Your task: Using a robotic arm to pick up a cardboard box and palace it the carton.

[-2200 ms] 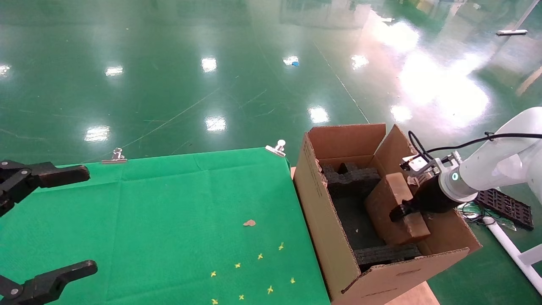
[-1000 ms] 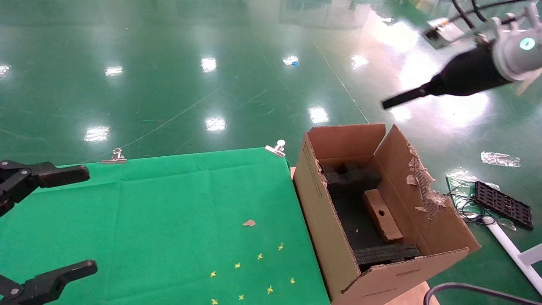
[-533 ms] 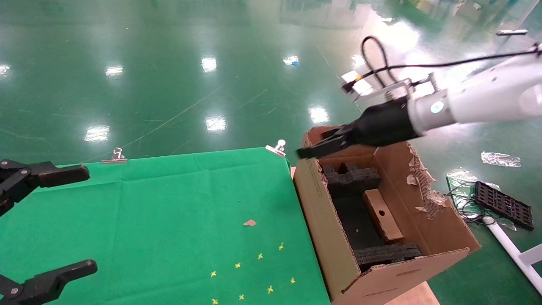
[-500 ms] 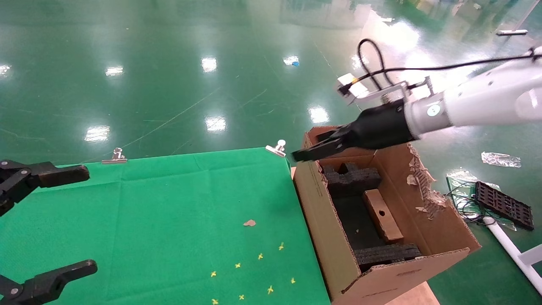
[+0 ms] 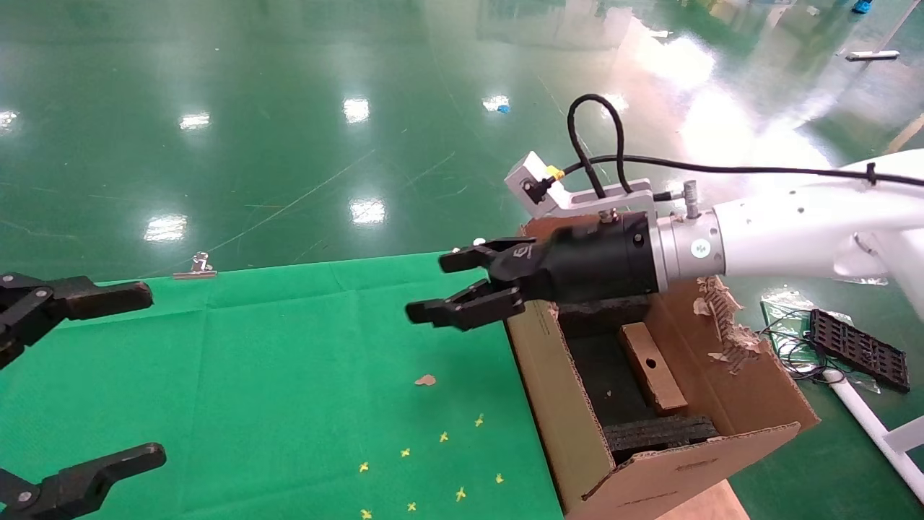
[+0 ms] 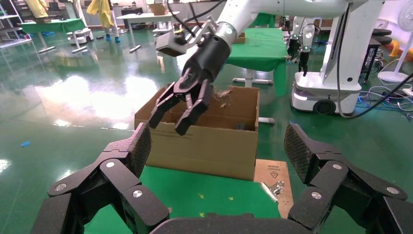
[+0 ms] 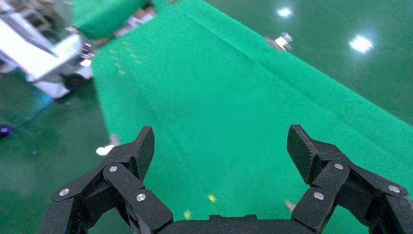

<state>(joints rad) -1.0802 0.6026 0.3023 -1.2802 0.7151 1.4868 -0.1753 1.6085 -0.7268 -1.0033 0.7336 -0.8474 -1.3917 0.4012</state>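
Over the green tabletop (image 5: 289, 347) now, swung out from above the one carton (image 5: 650, 462), right tool (image 5: 458, 285) spread and empty, one cardboard box (image 5: 653, 368) left inside, left tool (image 5: 94, 375) parked, spread.

A green cloth (image 5: 289, 361) is covering the table — two metal clips (image 5: 195, 267) are pinning its far edge at about 12 o'clock. A small brown scrap (image 5: 425, 380) is lying near the middle, and yellow cross marks (image 5: 433, 462) are sitting toward 5 o'clock. The carton (image 5: 577, 448) is standing at 3 o'clock — on a bare brown surface (image 5: 711, 503).
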